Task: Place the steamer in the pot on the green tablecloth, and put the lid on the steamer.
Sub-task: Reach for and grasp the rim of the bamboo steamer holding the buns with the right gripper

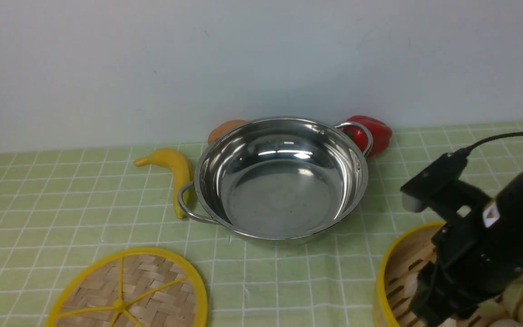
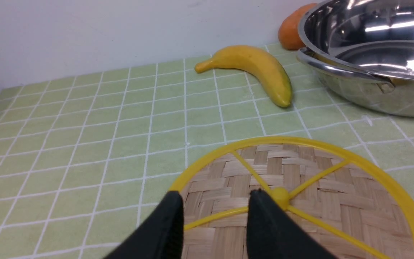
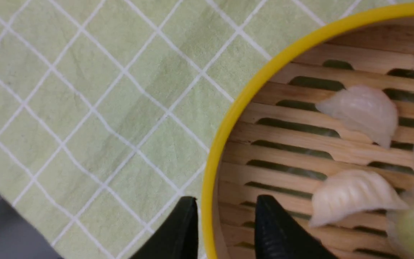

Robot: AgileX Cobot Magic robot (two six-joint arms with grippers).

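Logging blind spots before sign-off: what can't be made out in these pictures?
- Steamer: front view, right arm covers it, edges crop it; food count unknown.
- Lid: front view, bottom edge crops it.
- Orange thing: front view, pot hides most.
- Right gripper: wrist view, height over steamer rim unclear.

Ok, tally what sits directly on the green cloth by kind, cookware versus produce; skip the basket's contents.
Cookware: 3 (shiny steel two-handled pot, slatted bamboo steamer basket with yellow rim, flat woven-bamboo lid with yellow spokes)
Produce: 3 (curved yellow banana, glossy red bell pepper, rounded orange fruit)
Total: 6
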